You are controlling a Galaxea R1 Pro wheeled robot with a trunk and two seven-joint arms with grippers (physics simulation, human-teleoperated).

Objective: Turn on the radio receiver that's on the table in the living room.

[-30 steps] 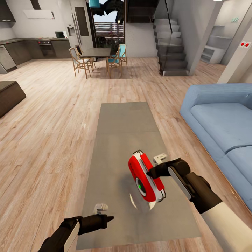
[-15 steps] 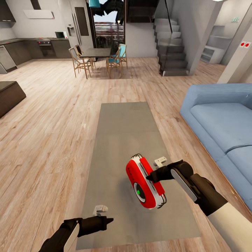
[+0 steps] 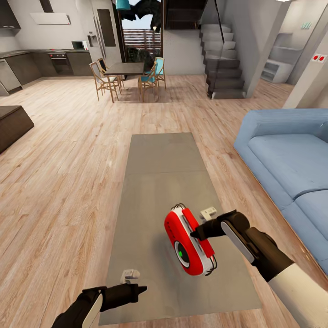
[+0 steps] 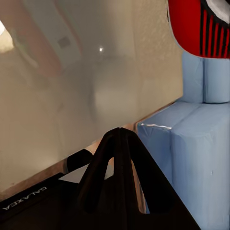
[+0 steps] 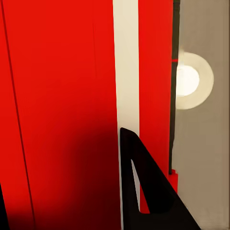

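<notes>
- the radio receiver point(image 3: 189, 241) is held tilted in the air above the table point(image 3: 159, 177), over the near half of the top and closer to the sofa side.
- the right gripper point(image 3: 197, 233) holds the side of the radio; its fingertip touches the red shell, but i cannot tell if the jaws are wide or narrow.
- in the right wrist view the radio receiver point(image 5: 62, 105) is very close, one dark finger point(image 5: 143, 187) lies along its white stripe, and a lamp's pale round reflection shows in the table top just behind.
- the left gripper point(image 3: 134, 289) hovers over the near left corner of the table, well apart from the radio; in the left wrist view its fingers point(image 4: 117, 165) are pressed together at the tips.
- the blue sofa point(image 3: 287, 159) runs along the right side of the table, near its long edge.
- the far half of the table top is bare.
- on the left of the table there is wide wood floor point(image 3: 59, 182), with a dark low cabinet point(image 3: 13, 125) far at the left edge.
- the dining table with chairs point(image 3: 125, 75) and the stairs point(image 3: 223, 64) stand well behind.
</notes>
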